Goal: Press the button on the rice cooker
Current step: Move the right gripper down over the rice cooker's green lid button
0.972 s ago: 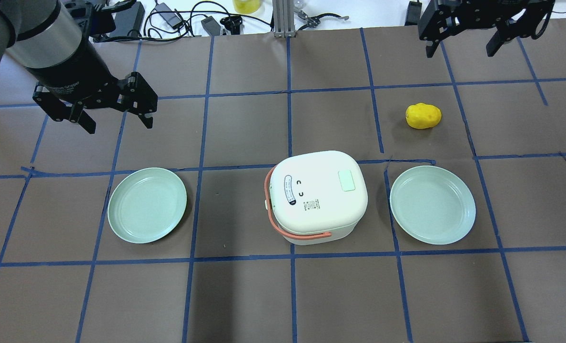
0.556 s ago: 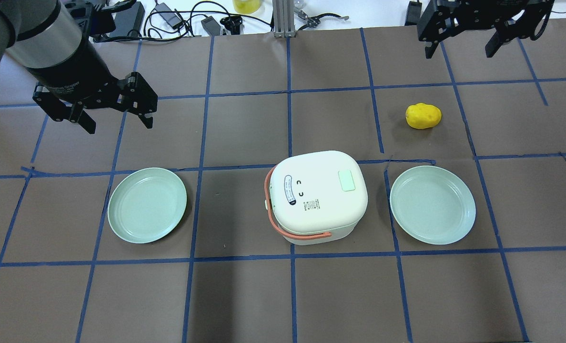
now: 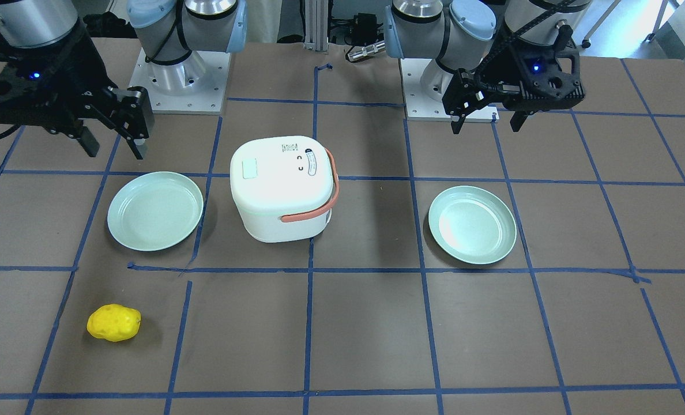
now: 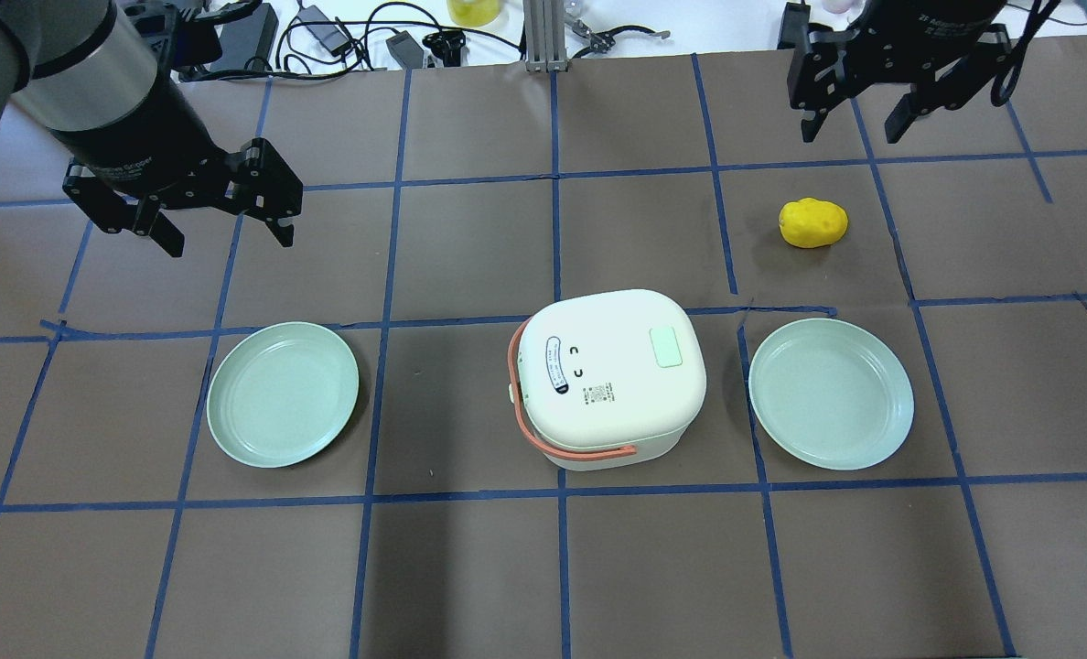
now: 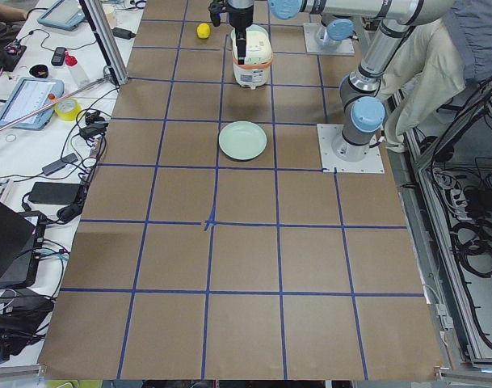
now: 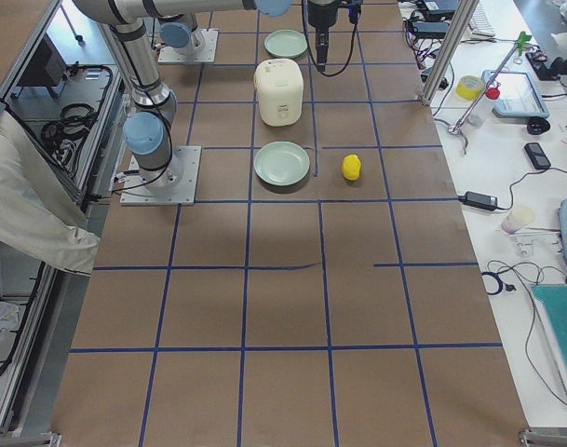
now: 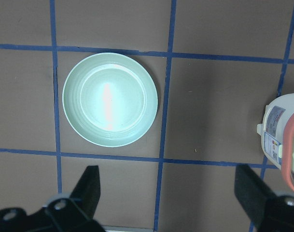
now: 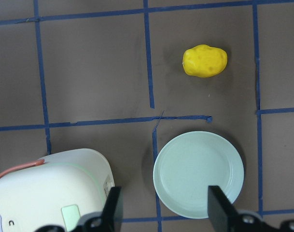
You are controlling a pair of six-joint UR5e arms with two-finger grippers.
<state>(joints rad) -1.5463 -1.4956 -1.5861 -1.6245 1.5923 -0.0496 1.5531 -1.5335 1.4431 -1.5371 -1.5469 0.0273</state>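
Note:
The white rice cooker with a salmon handle stands mid-table, also in the front view. Its mint-green button lies on the lid's right side; it also shows in the front view and in the right wrist view. My left gripper is open and empty, high above the table to the far left of the cooker. My right gripper is open and empty at the far right, above the table beyond the yellow object. Both are apart from the cooker.
Two mint-green plates flank the cooker, one on the left and one on the right. A yellow potato-like object lies beyond the right plate. Cables and gear lie along the far table edge.
My right gripper has moved a little towards the table's middle and nearer the yellow object. The left gripper and the cooker have not moved.

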